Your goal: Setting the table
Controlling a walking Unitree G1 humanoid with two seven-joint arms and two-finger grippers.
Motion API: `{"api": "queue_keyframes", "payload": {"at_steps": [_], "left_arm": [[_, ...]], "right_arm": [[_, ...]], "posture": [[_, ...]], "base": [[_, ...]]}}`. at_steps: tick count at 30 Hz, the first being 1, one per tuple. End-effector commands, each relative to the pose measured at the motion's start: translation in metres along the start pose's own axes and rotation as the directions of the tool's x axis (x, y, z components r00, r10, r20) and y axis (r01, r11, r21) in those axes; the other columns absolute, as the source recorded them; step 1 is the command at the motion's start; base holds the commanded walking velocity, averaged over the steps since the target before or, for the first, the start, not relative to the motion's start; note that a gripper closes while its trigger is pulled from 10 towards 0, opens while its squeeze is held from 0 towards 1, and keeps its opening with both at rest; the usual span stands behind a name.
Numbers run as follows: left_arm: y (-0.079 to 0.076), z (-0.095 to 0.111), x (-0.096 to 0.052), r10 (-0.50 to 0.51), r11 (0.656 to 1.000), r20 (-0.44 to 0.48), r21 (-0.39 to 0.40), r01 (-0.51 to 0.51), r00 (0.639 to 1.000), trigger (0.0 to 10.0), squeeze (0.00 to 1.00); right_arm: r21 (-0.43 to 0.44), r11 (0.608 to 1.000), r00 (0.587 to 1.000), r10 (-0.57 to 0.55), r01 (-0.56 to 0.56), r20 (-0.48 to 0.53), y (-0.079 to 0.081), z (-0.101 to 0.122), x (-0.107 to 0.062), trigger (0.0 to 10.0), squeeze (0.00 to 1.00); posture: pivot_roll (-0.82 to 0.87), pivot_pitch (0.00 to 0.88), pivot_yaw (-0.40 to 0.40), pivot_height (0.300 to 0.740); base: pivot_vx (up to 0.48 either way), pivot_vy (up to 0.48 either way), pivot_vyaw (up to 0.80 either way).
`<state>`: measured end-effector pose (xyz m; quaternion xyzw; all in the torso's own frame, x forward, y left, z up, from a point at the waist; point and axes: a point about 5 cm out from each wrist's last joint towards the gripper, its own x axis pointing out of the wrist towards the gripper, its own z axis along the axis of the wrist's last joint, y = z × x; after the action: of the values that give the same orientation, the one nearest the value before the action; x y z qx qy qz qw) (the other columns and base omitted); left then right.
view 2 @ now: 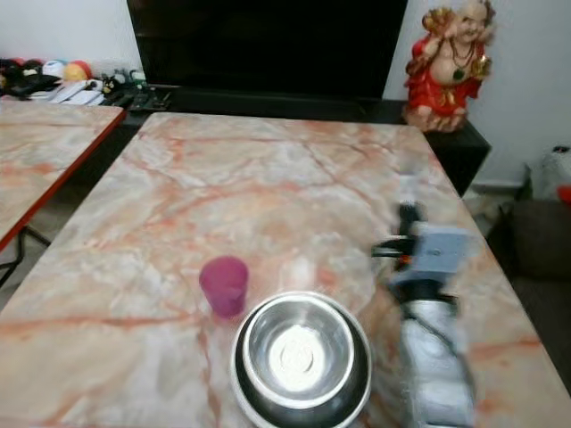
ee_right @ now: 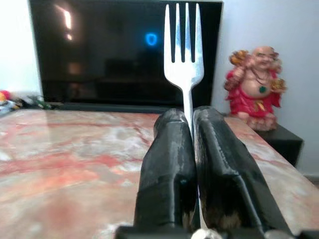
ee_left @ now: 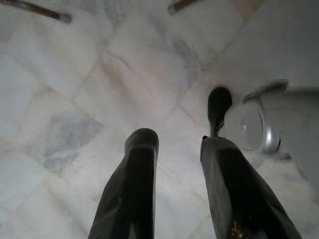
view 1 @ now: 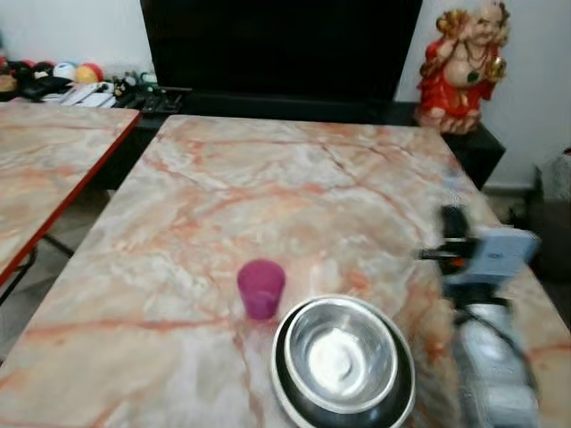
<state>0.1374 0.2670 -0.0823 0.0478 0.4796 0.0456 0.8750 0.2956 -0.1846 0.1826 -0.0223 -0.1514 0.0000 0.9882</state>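
Three pieces are already laid on the marble table (view 1: 268, 178): a steel bowl (view 1: 343, 361) inside a larger steel dish near the robot's edge, and a pink cup (view 1: 260, 288) just beside the bowl on its left, slightly farther from the robot. The right gripper (ee_right: 188, 130) hovers over the table to the right of the bowl, its two black fingers pressed together on the handle of a fork (ee_right: 184, 47), tines pointing away toward the dark screen (ee_right: 124, 50) and the red figurine (ee_right: 255, 87). The eye views blur this arm, so its height above the table is hard to judge. The left gripper (ee_left: 179, 149) hangs over pale floor tiles, fingers apart and holding nothing. By my reading, the fork still needs placing beside the bowl.
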Motion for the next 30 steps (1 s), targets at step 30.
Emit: {"api": "queue_keyframes", "payload": {"at_steps": [30], "left_arm": [[-0.035, 0.021, 0.01, -0.075, 0.996, 0.002, 0.043, 0.075, 0.997, 10.0, 0.0]], "right_arm": [[0.192, 0.981, 0.685, 0.136, 0.006, -0.715, -0.023, -0.03, -0.085, 10.0, 0.0]], "posture": [[-0.13, 0.075, -0.043, 0.74]], "base": [[0.0, 0.0, 0.0]]}}
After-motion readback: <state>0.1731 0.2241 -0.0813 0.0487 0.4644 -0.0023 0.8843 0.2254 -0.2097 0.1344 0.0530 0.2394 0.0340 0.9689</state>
